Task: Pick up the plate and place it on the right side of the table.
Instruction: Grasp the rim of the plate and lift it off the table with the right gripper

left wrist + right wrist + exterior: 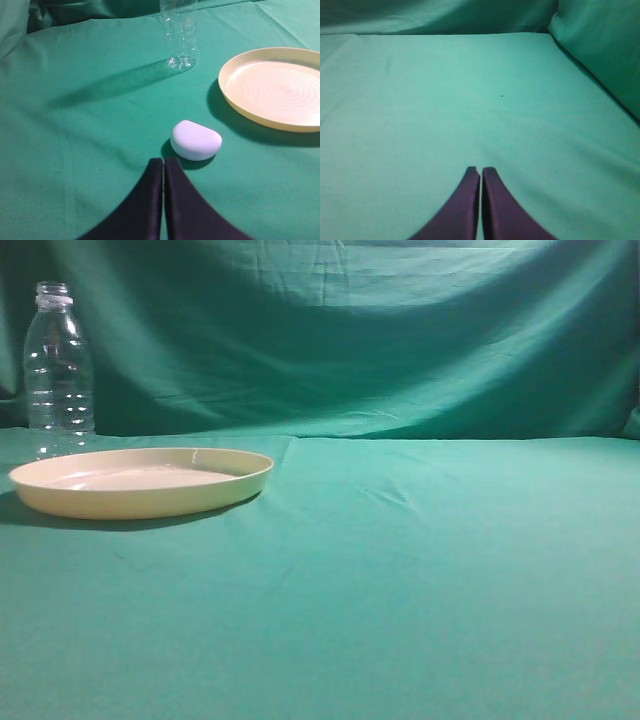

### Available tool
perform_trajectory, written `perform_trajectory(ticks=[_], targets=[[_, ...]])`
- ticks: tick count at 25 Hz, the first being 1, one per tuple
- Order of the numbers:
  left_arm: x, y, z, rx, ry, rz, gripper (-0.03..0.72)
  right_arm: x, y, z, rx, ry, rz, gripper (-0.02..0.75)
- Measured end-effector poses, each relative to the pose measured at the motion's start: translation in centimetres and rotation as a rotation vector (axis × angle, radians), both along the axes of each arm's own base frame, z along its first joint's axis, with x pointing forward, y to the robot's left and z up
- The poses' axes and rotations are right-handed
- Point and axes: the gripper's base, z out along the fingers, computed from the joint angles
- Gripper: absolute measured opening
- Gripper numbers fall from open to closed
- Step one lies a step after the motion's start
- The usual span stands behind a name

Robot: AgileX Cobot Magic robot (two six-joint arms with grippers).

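The cream-yellow plate (140, 480) lies flat on the left part of the teal table (420, 570); it also shows at the right of the left wrist view (275, 90). My left gripper (163, 161) is shut and empty above the cloth, to the left of and nearer than the plate. My right gripper (480, 171) is shut and empty over bare cloth (470, 100); no plate shows in its view. Neither gripper shows in the exterior view.
A clear plastic bottle (58, 365) stands behind the plate at the far left, and shows in the left wrist view (179, 35). A small white rounded object (196, 140) lies just ahead of my left fingertips. The folded green backdrop (350, 330) rises behind.
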Motion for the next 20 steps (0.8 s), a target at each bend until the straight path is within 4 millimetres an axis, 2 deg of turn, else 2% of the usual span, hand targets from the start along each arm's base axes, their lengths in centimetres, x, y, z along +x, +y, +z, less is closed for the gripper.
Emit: perform_trajectory(ticks=[17,20], targets=[[0.0,0.0,0.0,0.000,0.000,0.000,0.000,0.0,0.0,0.0,-0.018,-0.009,0.004,0.000],[0.0,0.0,0.0,0.000,0.000,0.000,0.000,0.3,0.1,1.2,0.113,-0.136,-0.011,0.000]])
